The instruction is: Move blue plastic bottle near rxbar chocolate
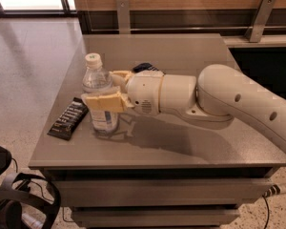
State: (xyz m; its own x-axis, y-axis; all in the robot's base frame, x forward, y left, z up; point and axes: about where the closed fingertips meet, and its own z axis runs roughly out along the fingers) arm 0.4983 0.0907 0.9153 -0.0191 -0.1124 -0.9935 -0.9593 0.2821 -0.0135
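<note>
- Camera view, looking down on a grey table [181,51]; its near edge runs along the bottom of the frame, and a wood-panelled wall with two metal brackets [123,13] stands at the far side.
- Blue plastic bottle [101,120]: upright on the left part of the table, white cap [93,58] screwed on. The body is clear, with a pale label around the lower half. Fill level: cannot tell through the plastic.
- The bottle base looks to be at the table surface, with a shadow right under it; cannot tell whether it bears weight there.
- Gripper [99,86]: comes in from the right at mid-height of the bottle, opening around it. The near finger [105,102] lies across the front of the bottle and the far finger [120,75] passes behind its shoulder, so the bottle sits between them.
- Arm [229,99]: a thick white link lying low over the table, running from the right edge of the frame to the wrist.
- Rxbar chocolate [69,118]: flat on the table just left of the bottle, dark wrapper with rows of white lettering, long axis angled from near-left to far-right. Its right end is close beside the bottle base; cannot tell whether they touch.
- Dark blue wrapper [145,67]: on the table behind the wrist, mostly hidden.
- Polished floor [33,56] to the left of the table; black straps [19,199] at the near-left corner.
</note>
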